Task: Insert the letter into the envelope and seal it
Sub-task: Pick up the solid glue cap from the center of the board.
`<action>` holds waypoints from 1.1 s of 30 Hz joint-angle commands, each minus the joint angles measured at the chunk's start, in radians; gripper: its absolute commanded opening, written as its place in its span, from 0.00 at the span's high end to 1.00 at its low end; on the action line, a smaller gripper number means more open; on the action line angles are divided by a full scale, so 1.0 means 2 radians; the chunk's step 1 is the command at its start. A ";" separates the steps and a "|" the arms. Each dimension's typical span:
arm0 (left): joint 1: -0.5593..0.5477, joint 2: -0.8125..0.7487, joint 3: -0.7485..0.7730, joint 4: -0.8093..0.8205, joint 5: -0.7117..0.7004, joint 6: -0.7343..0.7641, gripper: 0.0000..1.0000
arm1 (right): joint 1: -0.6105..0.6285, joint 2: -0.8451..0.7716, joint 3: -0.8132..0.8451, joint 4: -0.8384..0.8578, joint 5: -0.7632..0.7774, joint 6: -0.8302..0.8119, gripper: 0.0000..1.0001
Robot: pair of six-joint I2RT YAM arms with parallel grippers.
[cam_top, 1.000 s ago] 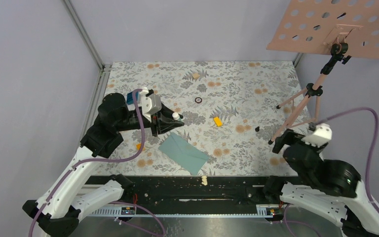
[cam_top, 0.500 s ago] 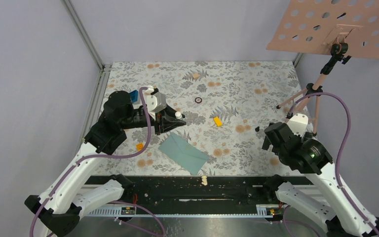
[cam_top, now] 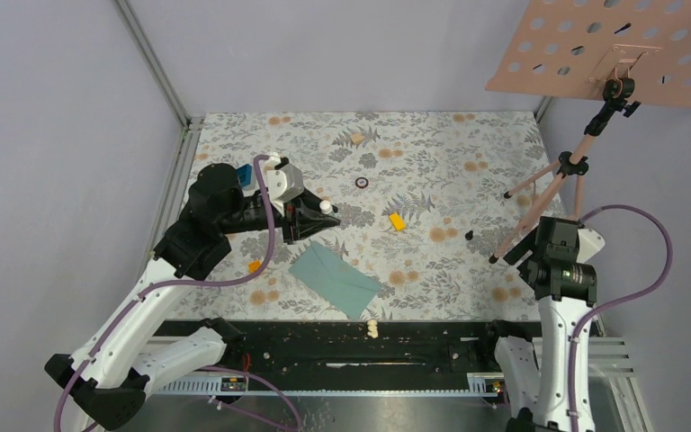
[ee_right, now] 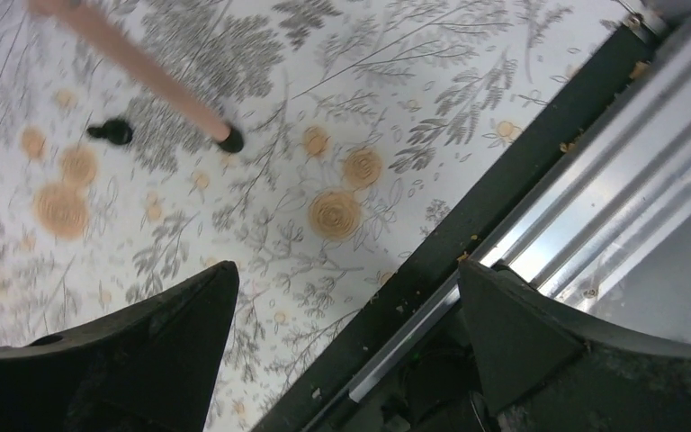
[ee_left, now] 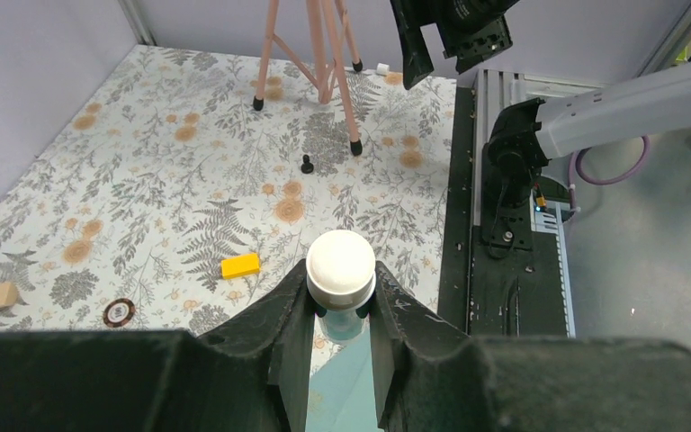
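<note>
The teal envelope [cam_top: 335, 277] lies flat on the floral table near the front rail, and shows again under my left jaws [ee_left: 342, 400]. My left gripper [cam_top: 322, 216] hovers just behind it, shut on a small white-capped stick [ee_left: 341, 265] that stands between the fingertips. At the right front corner my right gripper [cam_top: 553, 241] is held up with its fingers wide apart and nothing between them [ee_right: 346, 270]; under it are the table's edge and the black rail. No letter apart from the envelope is in view.
A pink perforated board [cam_top: 621, 49] sits on a tripod [cam_top: 549, 193] at the back right, one leg close to my right gripper. Loose pieces lie about: yellow block [cam_top: 398, 221], orange block [cam_top: 253, 266], blue block [cam_top: 244, 174], tan block [cam_top: 357, 139], dark ring [cam_top: 362, 182].
My right arm has come down at the right front corner. The left gripper has shifted slightly right, still holding the stick. The envelope has not moved.
</note>
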 commanded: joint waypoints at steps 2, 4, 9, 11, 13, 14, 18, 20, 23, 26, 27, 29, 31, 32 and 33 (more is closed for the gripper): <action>-0.002 -0.001 0.029 0.025 -0.014 0.000 1.00 | -0.078 0.016 -0.020 0.061 0.033 0.013 0.00; -0.002 -0.001 0.025 0.026 -0.017 -0.001 1.00 | -0.089 0.021 -0.026 0.066 0.102 0.046 0.00; -0.004 -0.004 0.023 0.025 -0.021 -0.004 1.00 | -0.110 0.051 -0.057 0.114 0.184 0.116 0.03; -0.005 -0.003 0.026 0.022 -0.021 -0.005 1.00 | -0.123 0.063 -0.072 0.142 0.187 0.132 0.04; -0.005 -0.004 0.028 0.020 -0.021 -0.005 1.00 | -0.135 0.077 -0.082 0.162 0.188 0.146 0.05; -0.005 -0.004 0.029 0.020 -0.022 -0.005 1.00 | -0.141 0.085 -0.086 0.172 0.189 0.147 0.05; -0.005 -0.007 0.025 0.017 -0.027 -0.003 1.00 | -0.186 0.124 -0.089 0.200 0.173 0.144 0.05; -0.005 -0.007 0.025 0.016 -0.033 -0.004 1.00 | -0.212 0.141 -0.091 0.216 0.153 0.140 0.05; -0.007 -0.005 0.034 0.008 -0.035 -0.005 1.00 | -0.235 0.168 -0.085 0.233 0.142 0.141 0.06; -0.007 -0.002 0.041 0.004 -0.034 -0.002 1.00 | -0.237 0.184 -0.079 0.258 0.151 0.147 0.08; -0.008 -0.001 0.042 0.003 -0.035 -0.001 1.00 | -0.237 0.189 -0.079 0.269 0.153 0.150 0.08; -0.008 0.003 0.046 0.000 -0.035 0.001 1.00 | -0.237 0.199 -0.077 0.288 0.161 0.158 0.09; -0.008 0.006 0.049 -0.002 -0.034 0.001 1.00 | -0.237 0.201 -0.083 0.318 0.172 0.165 0.09; -0.008 0.007 0.049 -0.003 -0.033 0.000 1.00 | -0.237 0.200 -0.090 0.334 0.178 0.167 0.10; -0.007 0.009 0.050 -0.003 -0.032 -0.001 1.00 | -0.237 0.199 -0.096 0.352 0.185 0.167 0.11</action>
